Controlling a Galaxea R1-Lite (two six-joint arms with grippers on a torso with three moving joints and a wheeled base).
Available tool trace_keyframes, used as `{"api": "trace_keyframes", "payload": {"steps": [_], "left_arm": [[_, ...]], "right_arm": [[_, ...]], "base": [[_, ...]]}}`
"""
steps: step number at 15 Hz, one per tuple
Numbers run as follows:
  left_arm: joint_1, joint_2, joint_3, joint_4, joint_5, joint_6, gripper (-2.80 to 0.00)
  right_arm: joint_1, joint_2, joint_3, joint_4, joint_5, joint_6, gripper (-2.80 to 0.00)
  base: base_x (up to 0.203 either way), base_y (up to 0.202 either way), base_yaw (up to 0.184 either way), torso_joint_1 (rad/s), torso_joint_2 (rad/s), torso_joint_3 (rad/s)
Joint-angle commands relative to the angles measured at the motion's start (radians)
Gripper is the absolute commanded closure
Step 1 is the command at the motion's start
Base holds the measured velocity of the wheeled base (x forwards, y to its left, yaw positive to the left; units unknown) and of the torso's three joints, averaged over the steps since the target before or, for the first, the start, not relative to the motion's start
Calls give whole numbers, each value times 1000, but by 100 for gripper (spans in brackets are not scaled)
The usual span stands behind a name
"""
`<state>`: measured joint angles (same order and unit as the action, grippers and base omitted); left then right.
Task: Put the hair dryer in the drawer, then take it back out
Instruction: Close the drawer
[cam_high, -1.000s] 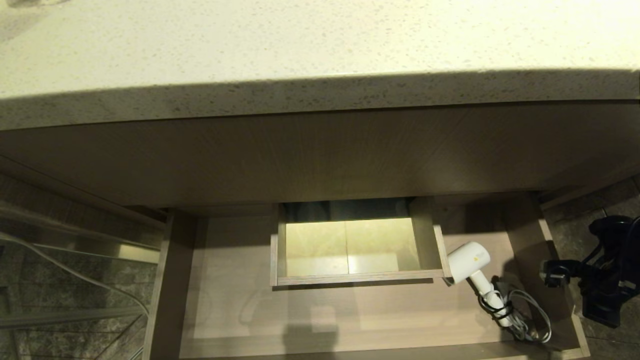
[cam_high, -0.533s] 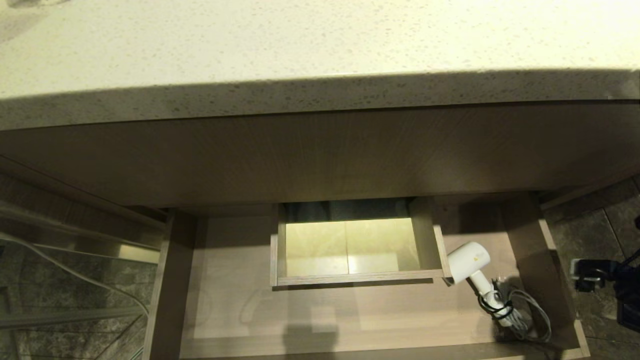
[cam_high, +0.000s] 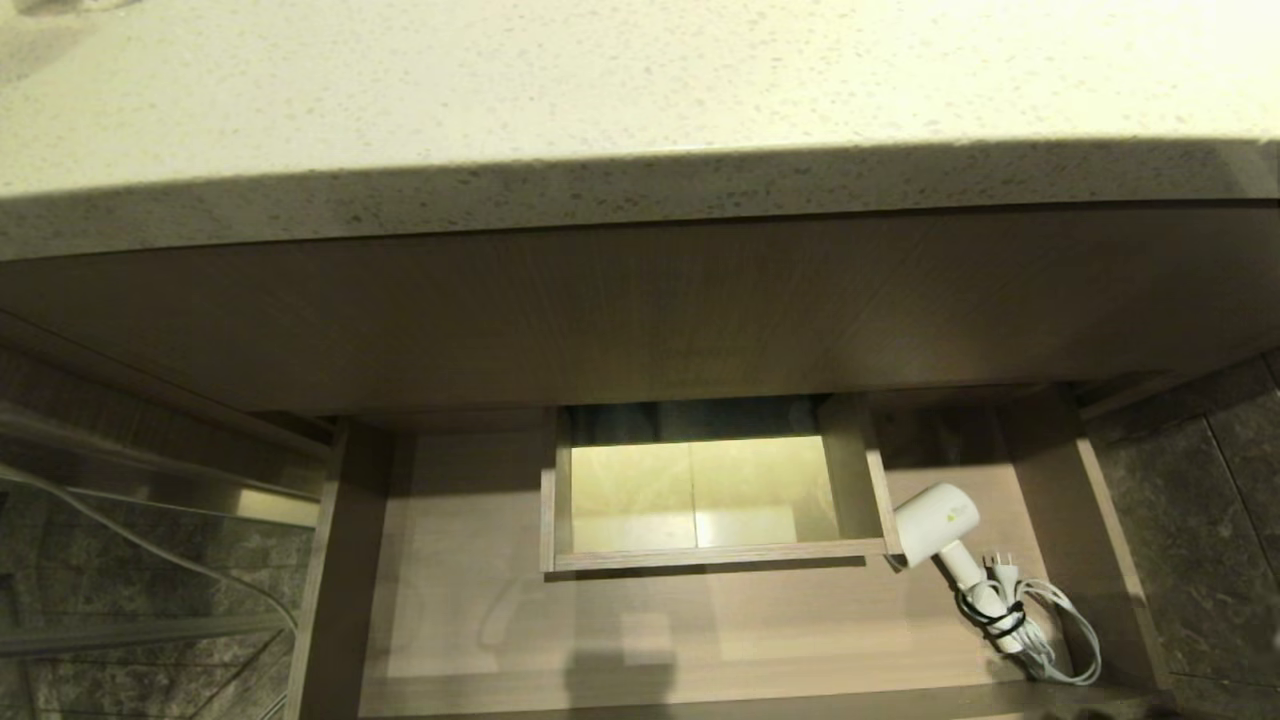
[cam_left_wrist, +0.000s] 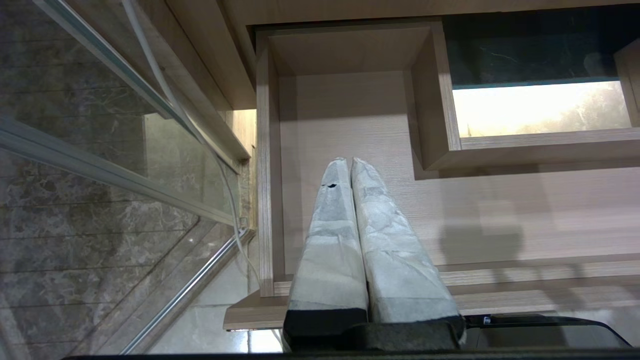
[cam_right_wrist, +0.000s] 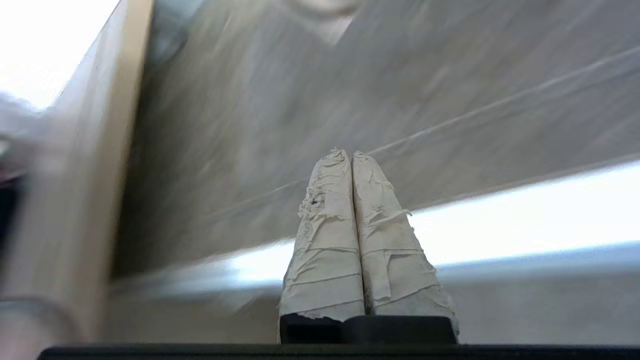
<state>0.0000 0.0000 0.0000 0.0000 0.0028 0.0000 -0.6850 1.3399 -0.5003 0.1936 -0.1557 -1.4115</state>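
Under a pale speckled counter (cam_high: 600, 90) the drawer (cam_high: 470, 600) stands pulled out. The right gripper (cam_right_wrist: 352, 156), pressed shut and empty, has swung out of the head view since a second ago, leaving the hair dryer (cam_high: 940, 525) lying near the drawer's right wall, just beside the cut-out (cam_high: 700, 555); the first half looks done. Its barrel points toward the cut-out, handle and bound cord trailing toward the front right corner. The left gripper (cam_left_wrist: 350, 162) hangs closed over the drawer's left end.

You see the open drawer (cam_high: 700, 640) carrying the hair dryer (cam_high: 945, 535) beside its walled cut-out (cam_high: 710, 555).
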Motion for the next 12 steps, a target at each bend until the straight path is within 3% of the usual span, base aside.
{"api": "trace_keyframes", "payload": {"steps": [1, 5, 8, 12], "left_arm": [[0, 0, 0, 0, 0, -2, 0], [0, 0, 0, 0, 0, -2, 0], [0, 0, 0, 0, 0, -2, 0], [0, 0, 0, 0, 0, 0, 0]], "right_arm": [[-51, -11, 39, 1, -18, -8, 0], [-107, 157, 31, 5, -35, 16, 0], [-120, 284, 30, 5, -30, 90, 0], [-134, 461, -15, 7, 10, 112, 0]], "base": [[0, 0, 0, 0, 0, 0], [0, 0, 0, 0, 0, 0], [0, 0, 0, 0, 0, 0], [0, 0, 0, 0, 0, 0]]}}
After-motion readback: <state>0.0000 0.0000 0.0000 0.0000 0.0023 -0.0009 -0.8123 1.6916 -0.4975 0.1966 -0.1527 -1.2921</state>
